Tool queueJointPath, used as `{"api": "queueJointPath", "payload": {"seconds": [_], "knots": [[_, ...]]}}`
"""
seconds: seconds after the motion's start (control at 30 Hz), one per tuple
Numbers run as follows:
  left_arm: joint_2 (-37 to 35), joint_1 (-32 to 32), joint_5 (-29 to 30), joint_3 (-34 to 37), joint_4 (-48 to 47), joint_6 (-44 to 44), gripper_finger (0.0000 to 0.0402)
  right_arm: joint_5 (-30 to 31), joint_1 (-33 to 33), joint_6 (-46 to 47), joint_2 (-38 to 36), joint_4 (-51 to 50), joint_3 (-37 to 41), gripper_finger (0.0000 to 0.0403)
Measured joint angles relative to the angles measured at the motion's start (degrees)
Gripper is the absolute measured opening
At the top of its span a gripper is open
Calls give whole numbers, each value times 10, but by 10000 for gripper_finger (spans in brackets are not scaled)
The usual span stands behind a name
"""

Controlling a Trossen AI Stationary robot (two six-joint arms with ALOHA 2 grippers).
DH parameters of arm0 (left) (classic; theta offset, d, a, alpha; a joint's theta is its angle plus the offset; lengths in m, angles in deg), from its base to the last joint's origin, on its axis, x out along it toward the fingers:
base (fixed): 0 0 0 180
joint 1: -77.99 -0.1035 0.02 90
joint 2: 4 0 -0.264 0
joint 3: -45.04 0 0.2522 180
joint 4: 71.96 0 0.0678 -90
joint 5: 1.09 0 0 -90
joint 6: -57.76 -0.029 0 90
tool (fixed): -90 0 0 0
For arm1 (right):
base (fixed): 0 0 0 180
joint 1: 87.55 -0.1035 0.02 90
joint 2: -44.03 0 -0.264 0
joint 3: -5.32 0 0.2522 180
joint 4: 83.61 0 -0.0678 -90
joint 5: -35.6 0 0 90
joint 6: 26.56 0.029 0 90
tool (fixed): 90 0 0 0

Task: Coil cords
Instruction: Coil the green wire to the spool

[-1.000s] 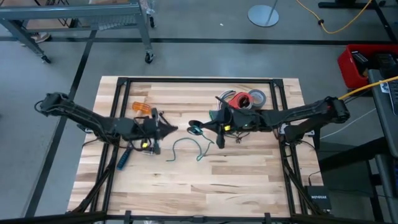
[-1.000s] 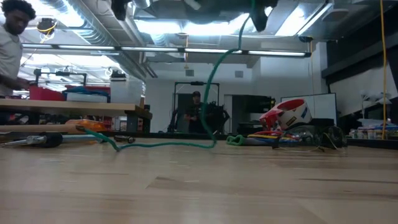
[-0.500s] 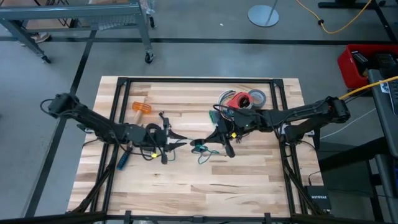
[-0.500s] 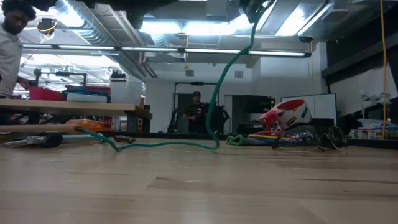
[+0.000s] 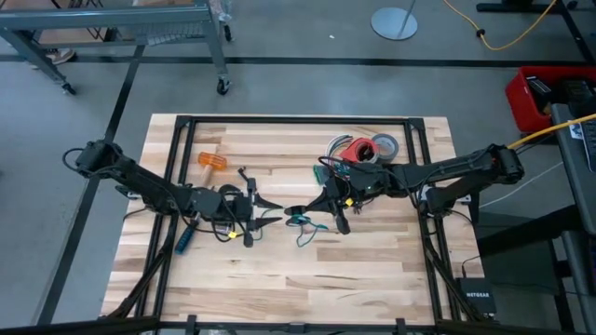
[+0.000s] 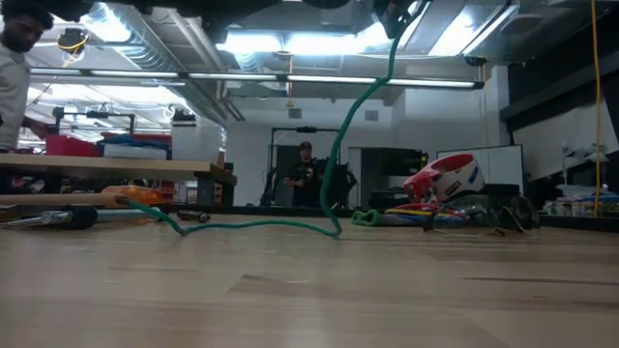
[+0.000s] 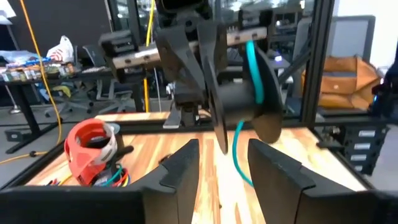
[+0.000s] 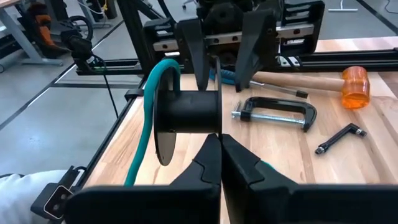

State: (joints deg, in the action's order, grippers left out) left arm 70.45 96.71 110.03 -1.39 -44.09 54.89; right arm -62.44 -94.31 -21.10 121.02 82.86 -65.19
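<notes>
Gripping a small black plastic spool (image 8: 186,112) by one flange, the right gripper (image 5: 300,214) hung with its fingers pressed together over the middle of the pale wooden table (image 5: 372,270). One turn of the dark teal-green cord (image 8: 149,93) sat on the spool's hub, and the rest dropped to the boards as a loose squiggle (image 5: 307,231) just nearer than the spool, with a further length trailing flat across the table toward the left (image 6: 251,225). Facing it from the left, the left gripper (image 5: 276,208) stood just beside the spool with its fingers parted and nothing between them.

Judging by its soft curve and easy sag, the cord looked light, limp and a little springy; it would likely slip off the hub if let go slack. The best hold appeared to be on the hanging length just below the spool, pinched lightly so the cord could slide while being wound.

Behind the left arm lay an orange-headed mallet (image 8: 351,87), a black C-clamp (image 8: 277,112) and a black hex key (image 8: 339,138).
</notes>
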Motion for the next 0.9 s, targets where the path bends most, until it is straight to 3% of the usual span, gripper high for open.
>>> {"api": "queueJointPath", "payload": {"seconds": [0.2, 0.77, 0.9], "knots": [[0, 0, -30, 0, 36, -1, 112, 1, 0, 0, 0, 20, 0, 1], [0, 0, -30, 0, 58, -20, 95, -5, 0, 0, 51, 106, 0, 1], [0, 0, -30, 0, 51, -34, 67, -6, 0, 0, 56, 107, 0, 1]]}}
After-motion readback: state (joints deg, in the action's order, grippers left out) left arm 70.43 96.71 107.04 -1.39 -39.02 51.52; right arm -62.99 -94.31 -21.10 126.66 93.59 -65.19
